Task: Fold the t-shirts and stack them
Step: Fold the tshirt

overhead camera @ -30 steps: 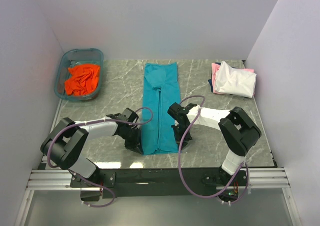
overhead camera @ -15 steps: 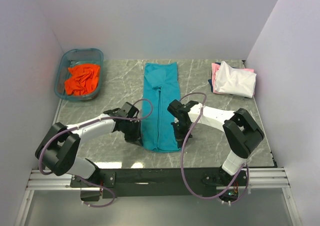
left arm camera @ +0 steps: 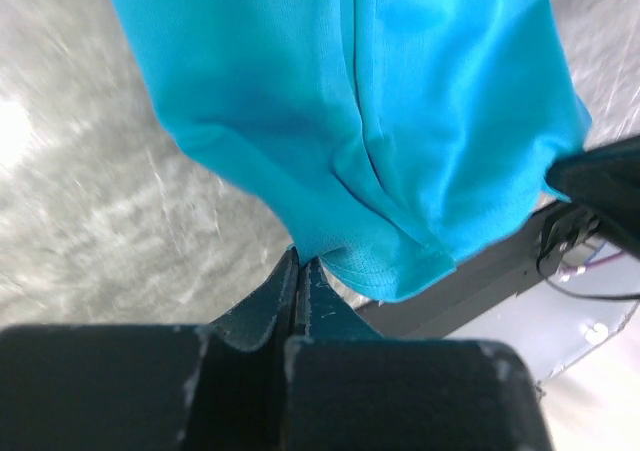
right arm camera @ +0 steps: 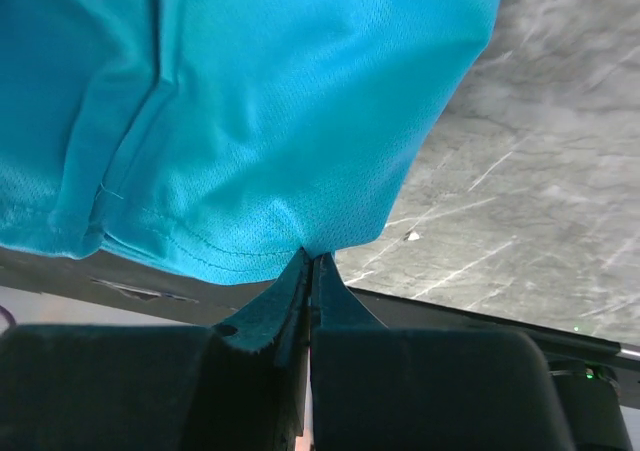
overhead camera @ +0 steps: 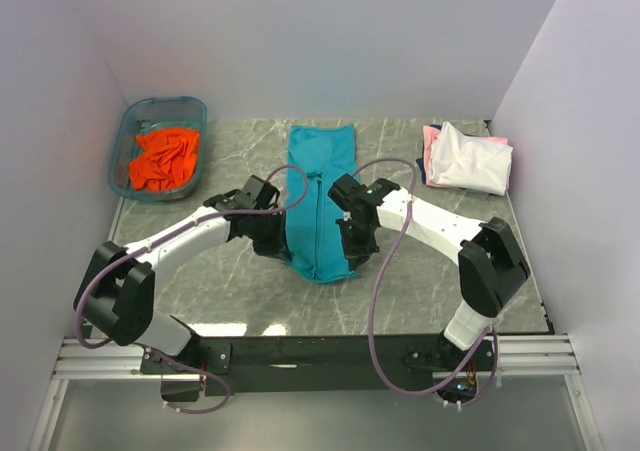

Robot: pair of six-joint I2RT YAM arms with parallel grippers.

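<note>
The teal t-shirt (overhead camera: 318,196) lies as a long folded strip down the middle of the table. Its near end is lifted off the table. My left gripper (overhead camera: 279,243) is shut on its near left corner (left arm camera: 330,211). My right gripper (overhead camera: 352,241) is shut on its near right corner (right arm camera: 280,171). The orange t-shirt (overhead camera: 165,157) lies crumpled in the tub. The white t-shirt (overhead camera: 470,158) sits folded at the back right, on top of the pink t-shirt (overhead camera: 431,137) and the dark blue t-shirt (overhead camera: 422,174), of which only edges show.
A translucent blue plastic tub (overhead camera: 132,143) stands at the back left. White walls close in the table on three sides. Purple cables loop over both arms near the shirt.
Both grippers have moved away from me and upward with the teal shirt's near end, lifting it off the table. The strip on the table looks shorter.
</note>
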